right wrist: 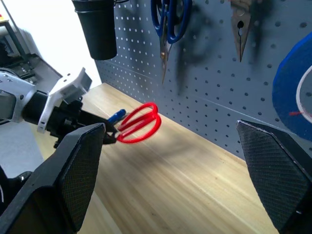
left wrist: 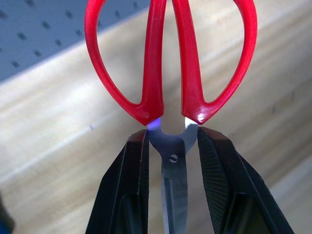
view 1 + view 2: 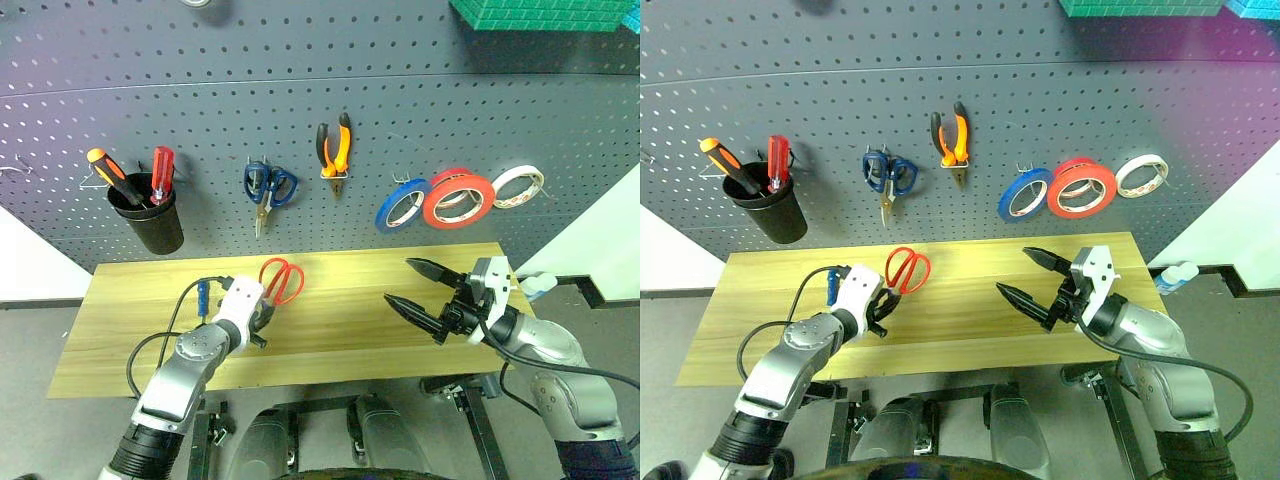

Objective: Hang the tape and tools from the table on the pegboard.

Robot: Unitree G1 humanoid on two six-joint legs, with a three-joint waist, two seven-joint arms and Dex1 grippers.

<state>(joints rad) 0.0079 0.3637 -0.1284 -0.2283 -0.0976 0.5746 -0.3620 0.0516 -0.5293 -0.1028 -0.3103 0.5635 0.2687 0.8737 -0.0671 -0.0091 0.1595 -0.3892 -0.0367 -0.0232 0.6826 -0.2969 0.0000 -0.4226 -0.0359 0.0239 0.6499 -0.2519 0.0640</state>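
Note:
My left gripper (image 3: pixel 264 312) is shut on the red-handled scissors (image 3: pixel 283 280), near the pivot (image 2: pixel 173 158), with the handles pointing away toward the pegboard (image 3: pixel 300 100). The scissors are lifted off the left part of the table (image 3: pixel 350 330). A small blue-handled screwdriver (image 3: pixel 203 296) lies on the wood just left of that gripper. The orange-and-black pliers (image 3: pixel 335 150) and the big red ring of tape (image 3: pixel 432 212) hang on pegboard hooks. My right gripper (image 3: pixel 398 280) hovers open over the right part of the table, nothing between its fingers.
On the pegboard hang a black cup (image 3: pixel 150 225) with orange and red screwdrivers, blue-handled scissors (image 3: pixel 268 187), a blue roll (image 3: pixel 385 215) and a red-and-white roll (image 3: pixel 497 192). A green box (image 3: pixel 540 15) sits at the top right. A small bottle (image 3: pixel 538 285) stands off the table's right end.

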